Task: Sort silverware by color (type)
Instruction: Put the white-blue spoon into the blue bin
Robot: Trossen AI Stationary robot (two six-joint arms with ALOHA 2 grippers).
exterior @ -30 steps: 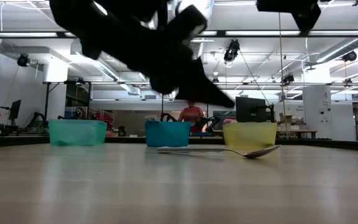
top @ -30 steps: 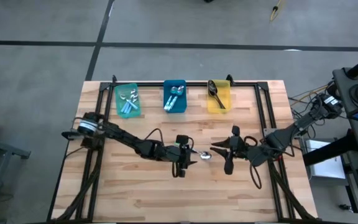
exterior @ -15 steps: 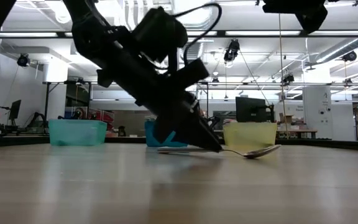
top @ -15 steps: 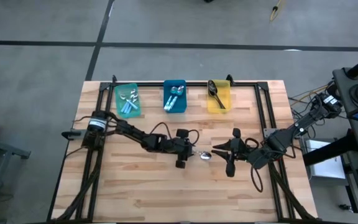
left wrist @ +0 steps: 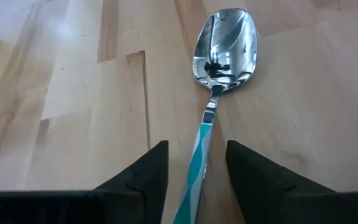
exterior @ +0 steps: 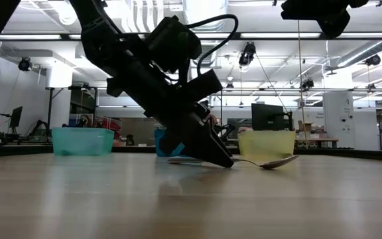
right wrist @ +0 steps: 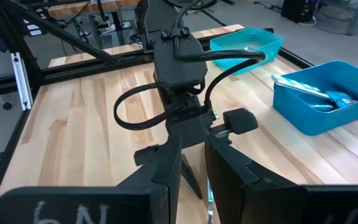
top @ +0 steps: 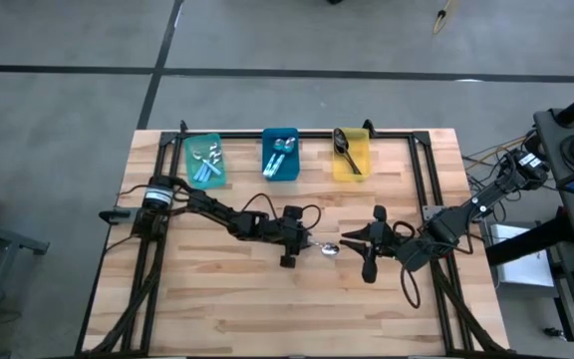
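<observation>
Since the earlier frames, we note the left arm has come down from above the counter (top: 217,299) to its surface, and the left gripper (left wrist: 197,163) now sits low at the handle end of a single spoon (left wrist: 216,93). From the left wrist view, its two dark fingers (left wrist: 143,174) stand apart on either side of the striped light-blue handle, with a gap visible on each side, so we record them as open around the handle and not closed on it. From the low view the fingertips reach the counter just beside the handle. That spoon lies flat near the middle of the counter, silver bowl facing up and pointing toward the right arm. The right gripper (top: 369,251) hangs above the counter just beyond the spoon's bowl, facing the left arm; its fingers (right wrist: 166,165) stand close together with a narrow slot between them and nothing held. Along the far edge of the counter we see three bins in a row: a teal bin (top: 203,160) holding several silver spoons with light handles, a blue bin (top: 280,155) holding a few more of the same kind, and a yellow bin (top: 351,155) holding one dark spoon (top: 344,146).
</observation>
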